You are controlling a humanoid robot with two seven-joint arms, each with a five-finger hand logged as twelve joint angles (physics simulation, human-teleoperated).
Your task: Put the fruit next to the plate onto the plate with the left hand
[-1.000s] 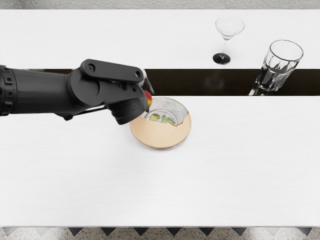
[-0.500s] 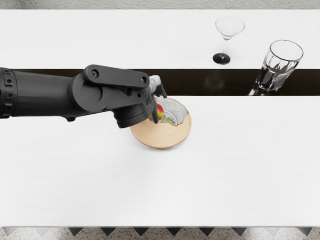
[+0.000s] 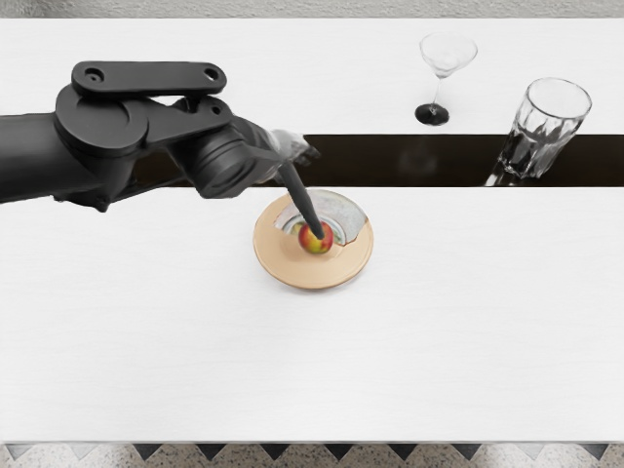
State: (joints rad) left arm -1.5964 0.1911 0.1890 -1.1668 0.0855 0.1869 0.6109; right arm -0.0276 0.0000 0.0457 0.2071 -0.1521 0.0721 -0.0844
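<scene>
Left hand (image 3: 285,161) hangs just past the far left edge of the plate (image 3: 292,268). 1 dark finger (image 3: 302,205) is stretched out straight, and its tip touches the fruit (image 3: 315,239). No fingers wrap round the fruit, so the hand looks open and holds nothing. The small round fruit sits on the plate, close to the middle, to the near right of the hand. I think the hand just needs to lift away without rolling it.
</scene>
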